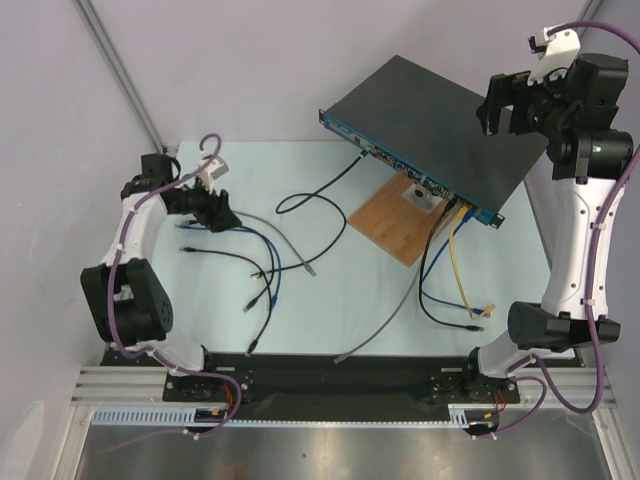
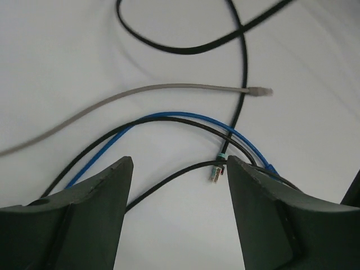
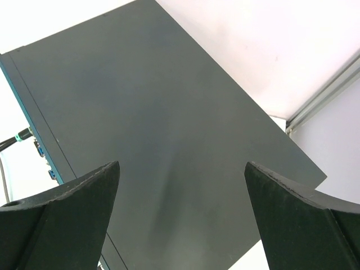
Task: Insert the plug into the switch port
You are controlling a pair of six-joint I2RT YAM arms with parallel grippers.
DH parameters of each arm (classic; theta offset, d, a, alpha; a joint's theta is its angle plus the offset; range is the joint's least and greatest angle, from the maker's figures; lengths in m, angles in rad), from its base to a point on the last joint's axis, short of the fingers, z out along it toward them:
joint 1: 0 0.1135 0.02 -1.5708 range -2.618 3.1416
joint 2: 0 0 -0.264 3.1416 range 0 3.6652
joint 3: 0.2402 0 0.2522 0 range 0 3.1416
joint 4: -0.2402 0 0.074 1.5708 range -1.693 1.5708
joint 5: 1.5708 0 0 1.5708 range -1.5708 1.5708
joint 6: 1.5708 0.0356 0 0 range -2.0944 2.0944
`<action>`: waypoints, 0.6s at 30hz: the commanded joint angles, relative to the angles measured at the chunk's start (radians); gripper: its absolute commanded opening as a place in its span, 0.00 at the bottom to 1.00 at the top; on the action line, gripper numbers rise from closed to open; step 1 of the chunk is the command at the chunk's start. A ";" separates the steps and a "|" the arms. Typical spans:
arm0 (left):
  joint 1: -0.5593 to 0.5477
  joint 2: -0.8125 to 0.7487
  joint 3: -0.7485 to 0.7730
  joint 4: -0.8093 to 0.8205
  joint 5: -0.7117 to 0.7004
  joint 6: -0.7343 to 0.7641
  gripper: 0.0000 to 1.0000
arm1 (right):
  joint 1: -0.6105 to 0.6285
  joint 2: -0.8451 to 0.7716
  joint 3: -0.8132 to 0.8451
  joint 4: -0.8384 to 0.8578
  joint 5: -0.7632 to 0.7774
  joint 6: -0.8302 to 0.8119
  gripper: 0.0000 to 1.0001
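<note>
Closest to the lens, your left gripper is standing with its two dark fingers well apart and clamping nothing, hanging over the white table. One plug with a teal band is lying there, just beside the finger at lower right of the frame. Its long axis is running nearly up and down the picture, with its tip pointing at the bottom edge. Around it one grey cable, one blue cable and at least three black ones are trailing. Your right gripper is also gaping wide and empty, hovering over the single switch. That view is giving you only its black lid and a sliver of blue face. The top view is showing the rest: the switch is sitting at upper right, its length running from upper left to lower right and its socket face looking toward lower left. Several cables are already hanging from it, above one wooden board.
</note>
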 commanded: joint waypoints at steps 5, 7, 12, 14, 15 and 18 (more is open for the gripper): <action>-0.154 -0.082 -0.015 -0.426 0.030 0.930 0.75 | 0.006 -0.057 -0.005 -0.006 0.013 -0.016 1.00; -0.181 -0.091 -0.041 -0.452 -0.004 1.077 0.75 | 0.006 -0.065 -0.010 -0.004 0.014 -0.018 1.00; -0.322 -0.114 -0.124 -0.374 -0.075 1.245 0.74 | 0.006 -0.076 -0.027 -0.012 0.002 -0.018 1.00; -0.379 -0.099 -0.132 -0.339 -0.115 1.303 0.72 | 0.006 -0.084 -0.041 -0.010 -0.006 -0.016 1.00; -0.397 -0.079 -0.132 -0.330 -0.124 1.315 0.70 | 0.006 -0.087 -0.045 -0.009 -0.007 -0.013 1.00; -0.453 -0.027 -0.111 -0.308 -0.132 1.352 0.65 | 0.006 -0.097 -0.064 -0.003 -0.006 -0.004 1.00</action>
